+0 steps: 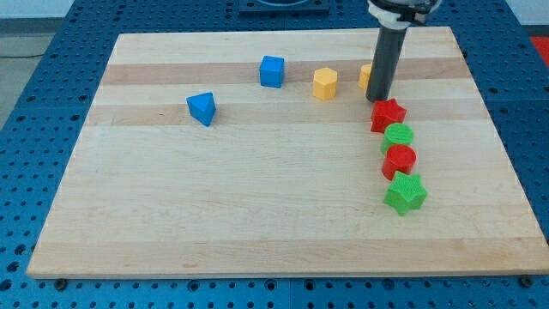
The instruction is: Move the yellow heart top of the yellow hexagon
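Behind the rod: a yellow block (365, 75) is peeking out at the rod's left edge, mostly hidden, so its shape cannot be told.
Rod (386, 60): a straight dark cylinder is coming down from the view's top, its upper mount cut off by the frame.
Fingers: none are showing; the arm is ending in my tip (377, 100), so wide or narrow cannot be told.
Tip position: it is resting on the counter (257, 197), just below the hidden yellow block and just above-left of the red star (388, 115).
Second yellow block (324, 83): it is sitting near the tip, to the view's left; it looks hexagonal, though the outline is small.
Right-hand column: red star, green cylinder (397, 136), red cylinder (399, 160) and green star (405, 192) are lying in a touching line downward.
Blue blocks: a cube (272, 71) and a triangular block (202, 108) are sitting well apart toward the view's left.
Materials: the blocks are looking like matte plastic; the counter is pale striped wood on a blue perforated base (34, 103).
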